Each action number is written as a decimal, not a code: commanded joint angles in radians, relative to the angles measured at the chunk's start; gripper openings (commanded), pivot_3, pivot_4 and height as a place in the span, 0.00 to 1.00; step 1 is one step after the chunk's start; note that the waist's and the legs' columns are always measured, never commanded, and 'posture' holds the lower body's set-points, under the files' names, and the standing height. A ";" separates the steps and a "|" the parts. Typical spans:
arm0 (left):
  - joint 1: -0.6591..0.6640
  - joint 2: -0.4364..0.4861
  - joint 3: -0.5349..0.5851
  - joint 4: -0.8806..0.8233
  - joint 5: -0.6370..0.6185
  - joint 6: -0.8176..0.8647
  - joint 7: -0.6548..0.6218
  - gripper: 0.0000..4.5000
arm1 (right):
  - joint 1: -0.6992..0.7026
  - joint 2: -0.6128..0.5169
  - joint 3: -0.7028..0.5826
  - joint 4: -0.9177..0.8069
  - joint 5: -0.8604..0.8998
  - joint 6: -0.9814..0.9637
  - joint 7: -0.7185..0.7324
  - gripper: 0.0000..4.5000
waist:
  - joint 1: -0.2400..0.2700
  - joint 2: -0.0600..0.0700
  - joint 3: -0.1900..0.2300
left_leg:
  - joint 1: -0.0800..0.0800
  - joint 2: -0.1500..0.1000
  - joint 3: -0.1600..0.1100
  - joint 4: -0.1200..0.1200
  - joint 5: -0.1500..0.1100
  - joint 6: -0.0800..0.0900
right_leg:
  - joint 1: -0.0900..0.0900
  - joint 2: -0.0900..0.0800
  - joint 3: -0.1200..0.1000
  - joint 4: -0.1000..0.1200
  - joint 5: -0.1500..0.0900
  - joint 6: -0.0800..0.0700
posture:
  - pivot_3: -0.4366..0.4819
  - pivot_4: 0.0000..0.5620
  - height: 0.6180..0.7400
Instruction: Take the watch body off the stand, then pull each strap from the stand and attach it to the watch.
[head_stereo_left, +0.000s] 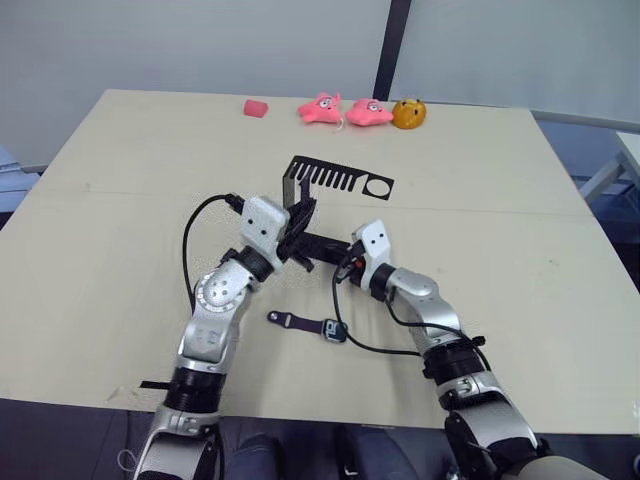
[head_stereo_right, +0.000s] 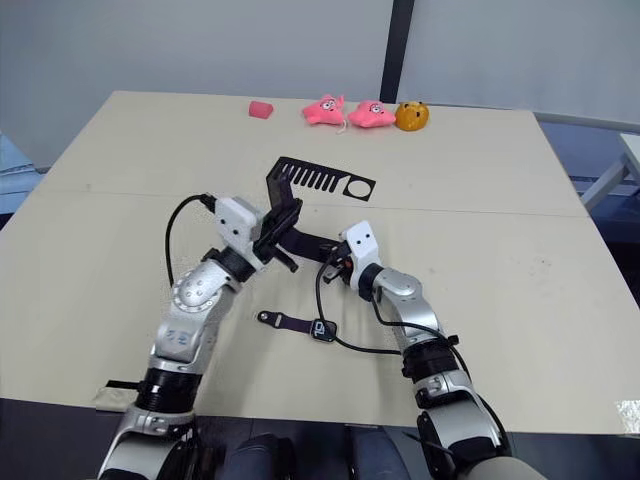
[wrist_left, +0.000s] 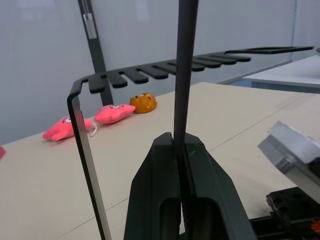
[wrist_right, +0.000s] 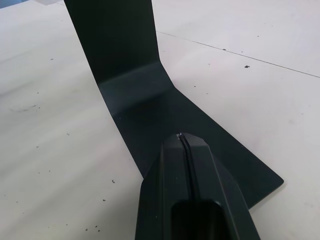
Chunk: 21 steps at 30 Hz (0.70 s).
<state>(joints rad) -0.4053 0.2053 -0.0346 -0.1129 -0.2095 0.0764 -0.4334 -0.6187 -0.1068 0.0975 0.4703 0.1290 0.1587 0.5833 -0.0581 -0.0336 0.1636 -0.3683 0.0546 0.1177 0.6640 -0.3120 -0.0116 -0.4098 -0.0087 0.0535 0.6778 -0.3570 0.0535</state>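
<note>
The black stand (head_stereo_left: 340, 180) is upright at mid-table, its comb-slotted top plate (wrist_left: 150, 72) toward the far side. My left gripper (wrist_left: 176, 136) is beside the upright strip (wrist_left: 87, 150), shut on a thin dark strap (wrist_left: 183, 70) that runs up past the comb slots. My right gripper (wrist_right: 180, 136) is shut, its tip on or just over the stand's flat foot (wrist_right: 150, 95). The watch body (head_stereo_left: 333, 331) lies on the table between my two arms, apart from the grippers, with another strap (head_stereo_left: 295, 321) joined to its left side.
Two pink plush toys (head_stereo_left: 343, 110), an orange toy (head_stereo_left: 408, 113) and a small red block (head_stereo_left: 256, 107) lie along the table's far edge. Black cables loop from both wrists, one (head_stereo_left: 385, 350) running close by the watch. The table's near edge (head_stereo_left: 300, 415) is just beyond my elbows.
</note>
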 joint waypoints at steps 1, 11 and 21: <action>0.018 0.044 0.064 -0.066 -0.154 0.043 -0.114 0.01 | 0.021 0.008 -0.011 0.014 0.004 0.013 -0.017 0.00 | -0.001 0.000 0.000 | 0.000 0.000 0.000 0.000 0.000 0.000 | 0.000 0.000 0.000 0.000 0.000 0.000 | 0.48 0.27 1.00; -0.011 0.562 0.219 0.057 -0.592 0.538 -0.700 0.01 | 0.228 -0.115 -0.056 -0.477 0.202 0.106 0.149 0.00 | -0.004 0.001 0.001 | -0.002 0.000 -0.001 -0.001 0.000 0.000 | -0.001 0.000 -0.001 -0.002 0.000 0.000 | 0.48 0.27 1.00; -0.099 0.724 0.031 0.121 -0.607 0.843 -0.969 0.01 | 0.585 -0.280 -0.247 -1.019 0.821 0.568 0.067 0.00 | -0.001 0.001 0.002 | -0.003 0.000 -0.004 -0.003 -0.001 0.001 | 0.001 -0.001 -0.003 -0.005 -0.001 -0.001 | 0.48 0.27 1.00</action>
<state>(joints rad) -0.4864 0.9219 0.0133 0.0482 -0.7845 0.8649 -1.3774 -0.0417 -0.3985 -0.1112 -0.4554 0.7959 0.6553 0.7195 -0.0590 -0.0321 0.1652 -0.3708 0.0545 0.1136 0.6611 -0.3129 -0.0106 -0.4092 -0.0091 0.0510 0.6732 -0.3577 0.0522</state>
